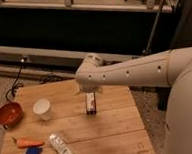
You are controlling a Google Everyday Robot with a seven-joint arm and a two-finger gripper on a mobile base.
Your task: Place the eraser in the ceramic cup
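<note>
Item, my gripper [90,93]: at mid-table, clenched on the top end of the eraser [90,104], held upright over the wooden table [118,125]. Item, ceramic cup [42,108]: standing upright, apart from the eraser, between it and the orange-red bowl [8,114].

Table [113,126]: pale wood, matt, board seams showing.
Arm [134,71]: smooth white shell, looks like plastic, faint sheen.
Gripper [91,94]: centre of frame, under the arm's end, just over the eraser; material unclear.
Eraser [90,104]: dark, matt, with a white and reddish label.
Cup [42,109]: white, smooth, glazed look.
Bowl [9,114]: orange-red, glossy.
Floor [0,89]: grey, rough, speckled.
</note>
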